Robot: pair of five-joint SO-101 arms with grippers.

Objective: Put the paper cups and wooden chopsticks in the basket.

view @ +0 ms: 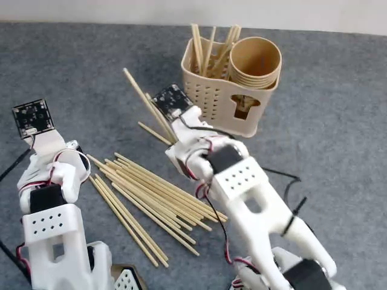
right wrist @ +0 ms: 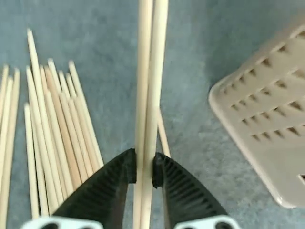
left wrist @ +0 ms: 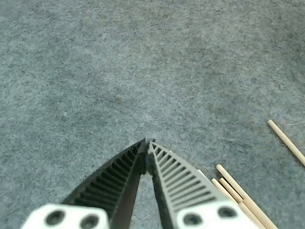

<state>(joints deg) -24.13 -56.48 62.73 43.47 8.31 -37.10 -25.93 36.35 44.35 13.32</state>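
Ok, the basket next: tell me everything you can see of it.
The basket is beige, plastic-looking and rounded-rectangular. Its walls are pierced by rows of small slots, and there is a handle cut-out in one long wall. It stands upright on the grey table, at the far side. Stacked paper cups fill one end; several chopsticks stand in the other.

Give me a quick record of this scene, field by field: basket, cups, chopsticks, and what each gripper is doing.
basket: upright on the grey mat, beyond the arms
paper cups: stacked, standing inside the basket
chopsticks in basket: several, upright beside the cups
loose chopsticks: pile lying on the mat between the two arms
right gripper: shut on the held chopsticks, two of them, near the basket
left gripper: shut, holding nothing, over bare mat beside the pile
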